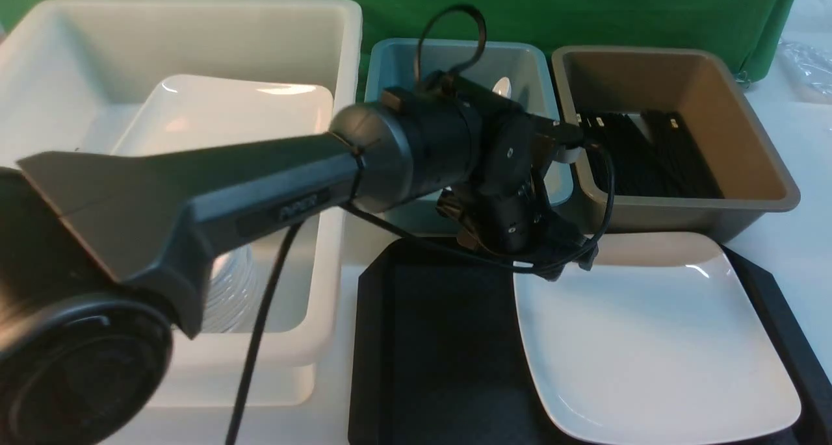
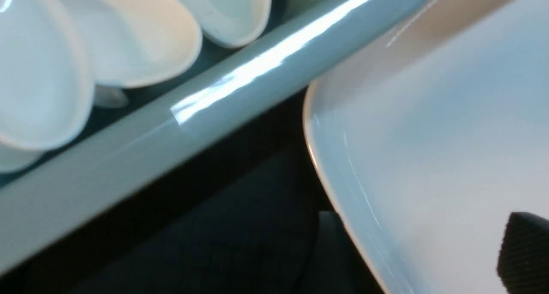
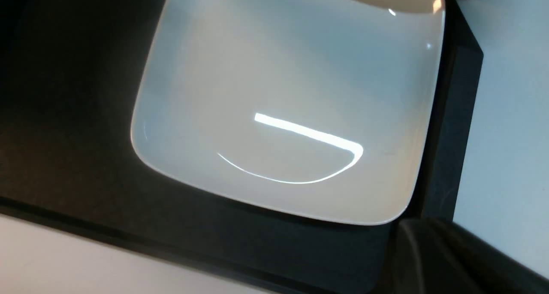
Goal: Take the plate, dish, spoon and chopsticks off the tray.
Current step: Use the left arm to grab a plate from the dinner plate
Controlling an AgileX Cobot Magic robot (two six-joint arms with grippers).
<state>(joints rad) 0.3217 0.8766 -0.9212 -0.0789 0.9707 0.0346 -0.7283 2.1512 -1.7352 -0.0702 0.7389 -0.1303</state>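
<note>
Crockery first: the plate (image 1: 650, 341) lies flat on the right half of the tray (image 1: 442, 341), its near corner cut off by the picture's edge; the tray's left half shows bare dark surface. The left pincer (image 1: 559, 263) hangs at the plate's far left corner, largely masked by its own wrist and cable in the front view. The left wrist view shows its fingers apart: one dark pad (image 2: 523, 251) over the plate, and a dimmer shape that seems to be the other finger just outside the rim; whether either touches is unclear. Of the right pincer (image 3: 450, 259) only a dark sliver shows at the frame's corner, but its jaws are shut. Behind the tray, on the counter (image 1: 793, 172), the teal tub (image 1: 520, 62) holds white spoons (image 2: 141, 40), blurred and overlapping; the brown tub (image 1: 734, 107) holds the chopsticks (image 1: 650, 152), too dark to count. At left, the white tub (image 1: 195, 36) carries a second plate (image 1: 227, 114) and stacked dishes (image 1: 227, 289), half hidden by the arm.
</note>
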